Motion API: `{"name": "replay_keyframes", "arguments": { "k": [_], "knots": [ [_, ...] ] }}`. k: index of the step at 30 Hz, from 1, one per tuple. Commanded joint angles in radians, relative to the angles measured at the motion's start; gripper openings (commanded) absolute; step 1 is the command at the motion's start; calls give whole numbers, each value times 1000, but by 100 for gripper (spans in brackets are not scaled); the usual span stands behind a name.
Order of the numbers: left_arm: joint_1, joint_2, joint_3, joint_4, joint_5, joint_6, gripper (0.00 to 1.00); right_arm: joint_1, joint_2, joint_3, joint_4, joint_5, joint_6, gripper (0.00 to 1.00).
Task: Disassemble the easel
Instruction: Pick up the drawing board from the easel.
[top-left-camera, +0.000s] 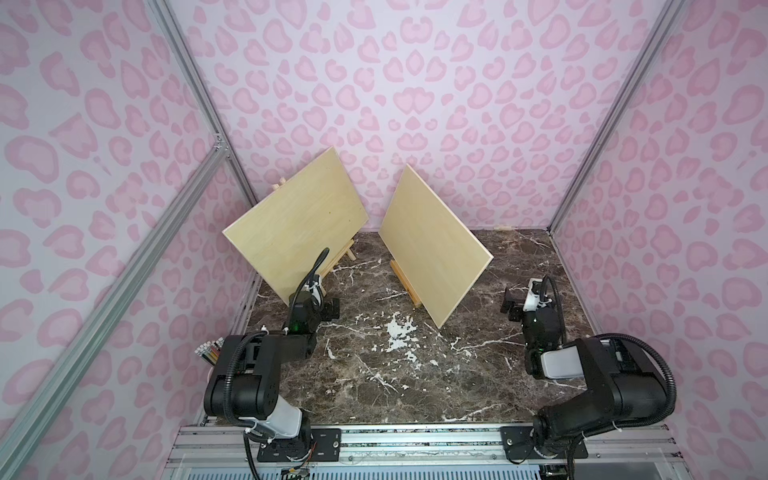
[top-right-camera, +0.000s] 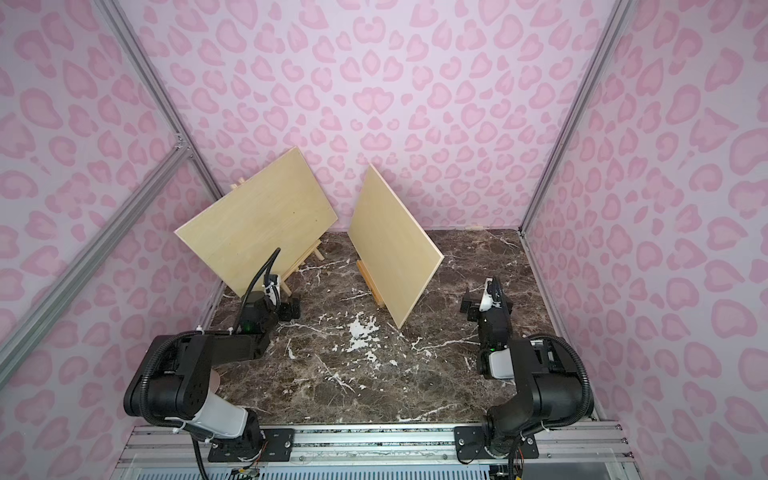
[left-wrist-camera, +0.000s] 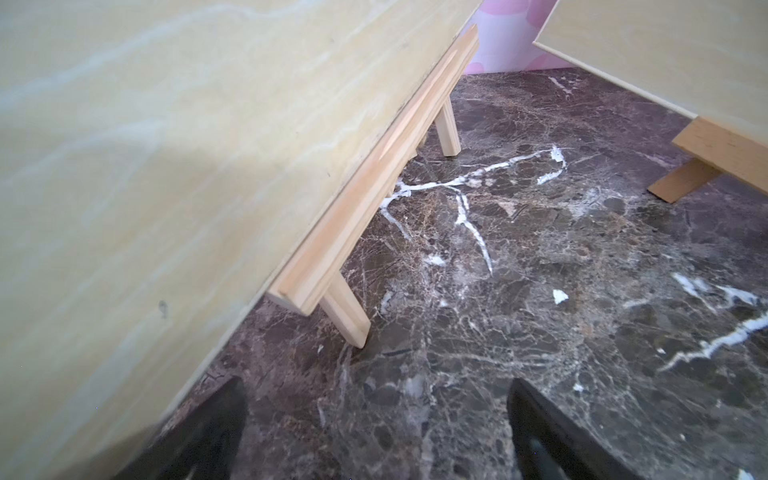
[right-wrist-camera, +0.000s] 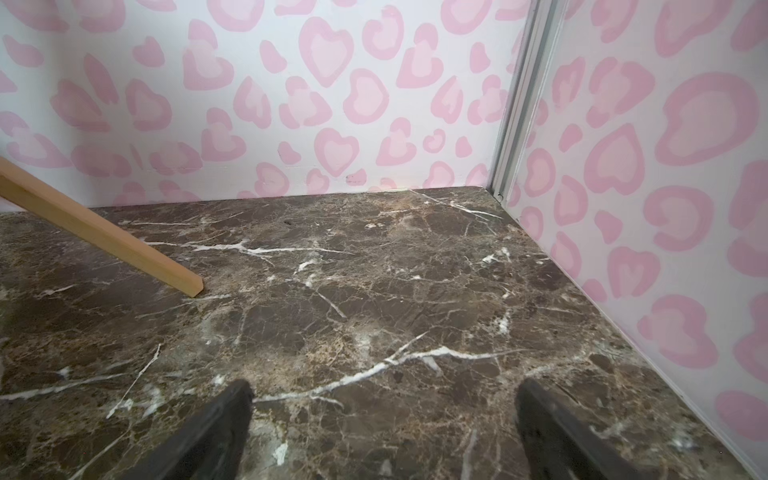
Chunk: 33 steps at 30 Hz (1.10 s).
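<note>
The left claw (left-wrist-camera: 376, 395) and right claw (right-wrist-camera: 384, 395) stood open, empty. A careless nudge might have toppled the left board (top-left-camera: 297, 224) off its easel (left-wrist-camera: 370, 195).

The near and middle worktop (top-left-camera: 407, 374) lies open, but the left board (top-left-camera: 297, 220) and right board (top-left-camera: 432, 245) stand tilted across the back, with only a narrow gap between them near the back wall (top-left-camera: 415, 104).
</note>
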Motion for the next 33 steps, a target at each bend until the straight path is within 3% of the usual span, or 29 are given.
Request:
{"name": "replay_keyframes", "arguments": {
  "k": [1, 33],
  "knots": [
    [2, -4, -2, 39, 4, 6, 99, 1, 4, 1, 32, 9, -8, 100],
    [-22, -3, -1, 38, -39, 13, 98, -4, 1, -4, 38, 1, -7, 100]
  ]
}}
